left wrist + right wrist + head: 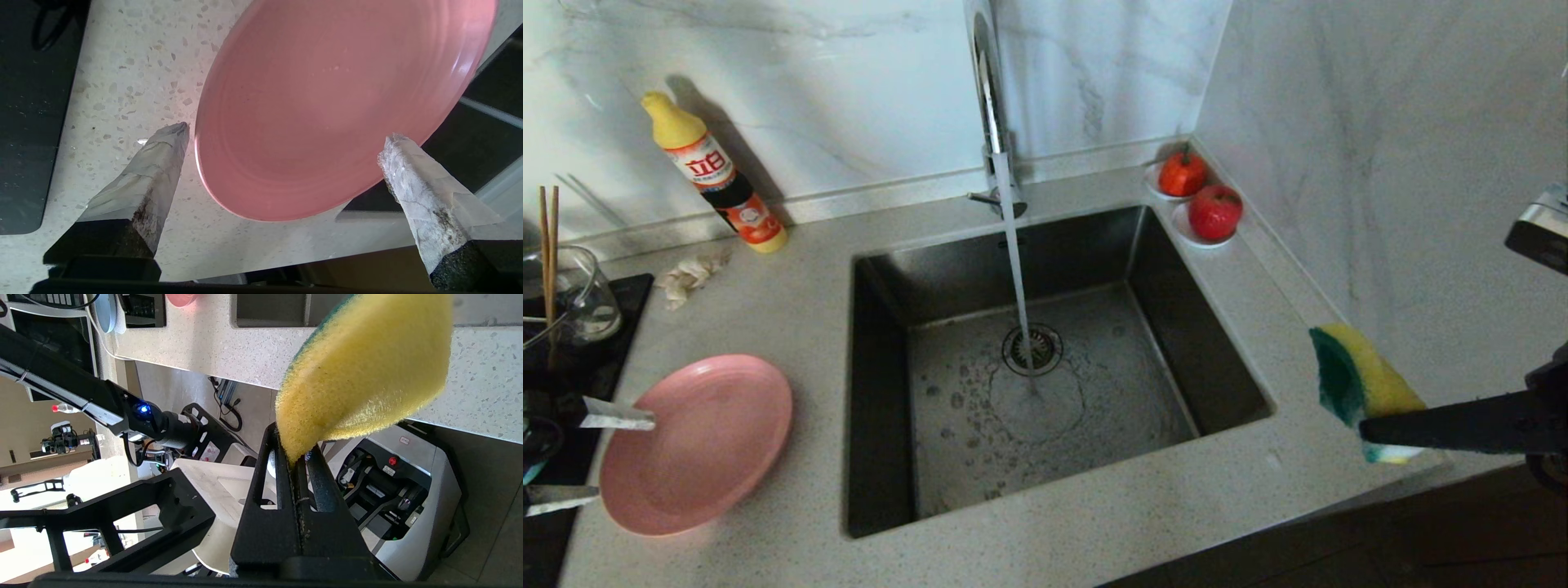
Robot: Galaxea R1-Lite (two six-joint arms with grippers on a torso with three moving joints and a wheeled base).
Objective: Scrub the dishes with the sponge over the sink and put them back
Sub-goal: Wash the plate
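The head view is dimly lit, with the sink [1045, 359] walls left in deep shadow. A long shadow is cast rightward behind the detergent bottle [715, 174]. A soft glare is seen on the pink plate [327, 106] rim. Bright light is blown out in the right wrist view.

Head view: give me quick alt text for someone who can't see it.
The left gripper, open, straddles the near-left rim of a pink plate lying on the counter left of the sink, where the tap is running. At the right edge, the right gripper holds a yellow-green sponge above the counter.
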